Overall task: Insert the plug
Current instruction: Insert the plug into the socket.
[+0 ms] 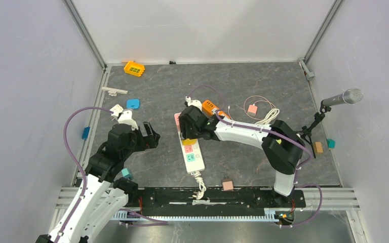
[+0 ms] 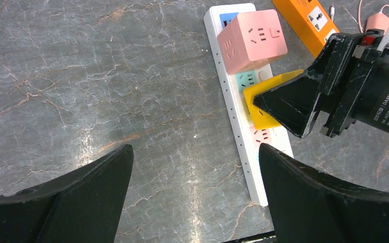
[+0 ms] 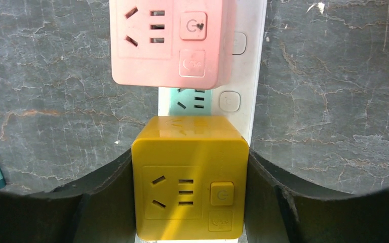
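Observation:
A white power strip (image 1: 194,159) lies in the middle of the table; it also shows in the left wrist view (image 2: 245,126) and the right wrist view (image 3: 245,76). A pink cube plug (image 3: 169,40) sits on its far end (image 2: 253,40). My right gripper (image 1: 189,135) is shut on a yellow cube plug (image 3: 190,185), holding it over the strip just behind a pink socket; I cannot tell whether it is seated. The yellow plug also shows in the left wrist view (image 2: 261,109). My left gripper (image 2: 195,182) is open and empty, left of the strip (image 1: 152,137).
An orange power strip (image 1: 212,108) lies behind the right gripper. An orange block (image 1: 134,68) sits at the back left, a blue piece (image 1: 133,104) near it. A pink adapter with cable (image 1: 253,109) and white cord lie right. A small pink plug (image 1: 227,185) is by the near edge.

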Controlling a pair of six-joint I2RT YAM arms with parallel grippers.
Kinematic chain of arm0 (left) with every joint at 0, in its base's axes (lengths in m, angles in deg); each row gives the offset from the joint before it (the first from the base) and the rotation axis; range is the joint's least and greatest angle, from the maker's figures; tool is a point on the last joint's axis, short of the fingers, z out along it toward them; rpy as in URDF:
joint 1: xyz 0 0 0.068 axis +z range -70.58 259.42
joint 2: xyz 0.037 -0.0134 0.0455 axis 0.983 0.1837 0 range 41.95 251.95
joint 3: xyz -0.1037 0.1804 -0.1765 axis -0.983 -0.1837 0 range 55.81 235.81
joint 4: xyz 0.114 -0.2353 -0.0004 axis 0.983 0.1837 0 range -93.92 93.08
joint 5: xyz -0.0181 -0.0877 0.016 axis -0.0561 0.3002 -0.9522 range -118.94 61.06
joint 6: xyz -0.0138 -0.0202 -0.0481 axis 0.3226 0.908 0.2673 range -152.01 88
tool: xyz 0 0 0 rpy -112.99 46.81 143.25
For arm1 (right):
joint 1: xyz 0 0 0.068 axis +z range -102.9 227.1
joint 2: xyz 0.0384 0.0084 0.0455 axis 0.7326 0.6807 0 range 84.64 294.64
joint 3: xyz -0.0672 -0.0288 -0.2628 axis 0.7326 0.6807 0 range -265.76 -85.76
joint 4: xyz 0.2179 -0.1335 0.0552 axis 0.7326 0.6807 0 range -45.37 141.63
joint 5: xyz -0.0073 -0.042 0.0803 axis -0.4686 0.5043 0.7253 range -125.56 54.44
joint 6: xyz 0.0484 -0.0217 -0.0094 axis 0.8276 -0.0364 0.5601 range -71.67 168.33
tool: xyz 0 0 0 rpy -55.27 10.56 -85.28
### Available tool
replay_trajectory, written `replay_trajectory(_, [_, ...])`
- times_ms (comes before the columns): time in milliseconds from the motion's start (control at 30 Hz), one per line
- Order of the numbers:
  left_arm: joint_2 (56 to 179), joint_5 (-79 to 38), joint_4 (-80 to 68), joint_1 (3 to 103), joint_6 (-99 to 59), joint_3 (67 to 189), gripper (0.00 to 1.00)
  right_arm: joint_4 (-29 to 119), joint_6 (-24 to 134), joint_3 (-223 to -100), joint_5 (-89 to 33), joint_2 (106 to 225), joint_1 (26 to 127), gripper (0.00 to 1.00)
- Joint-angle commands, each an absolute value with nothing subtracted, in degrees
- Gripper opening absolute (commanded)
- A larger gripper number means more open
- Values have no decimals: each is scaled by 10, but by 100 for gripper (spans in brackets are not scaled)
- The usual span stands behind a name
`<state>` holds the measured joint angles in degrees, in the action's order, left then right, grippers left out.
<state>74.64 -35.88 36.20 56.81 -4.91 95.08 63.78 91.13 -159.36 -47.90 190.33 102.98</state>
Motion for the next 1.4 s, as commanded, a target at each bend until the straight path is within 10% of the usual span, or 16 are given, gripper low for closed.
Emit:
replay_trajectory(0, [747,-356,337,568,-64,950,99,712,922,-1590,-494,1950,1059,0])
replay_trajectory(1000, [749,-359,338,569,-64,951,99,786,876,-1573,-526,2034,1135,0])
replay_trajectory(1367, [749,-360,338,569,-64,949,99,820,853,-1701,-555,1963,1123,84])
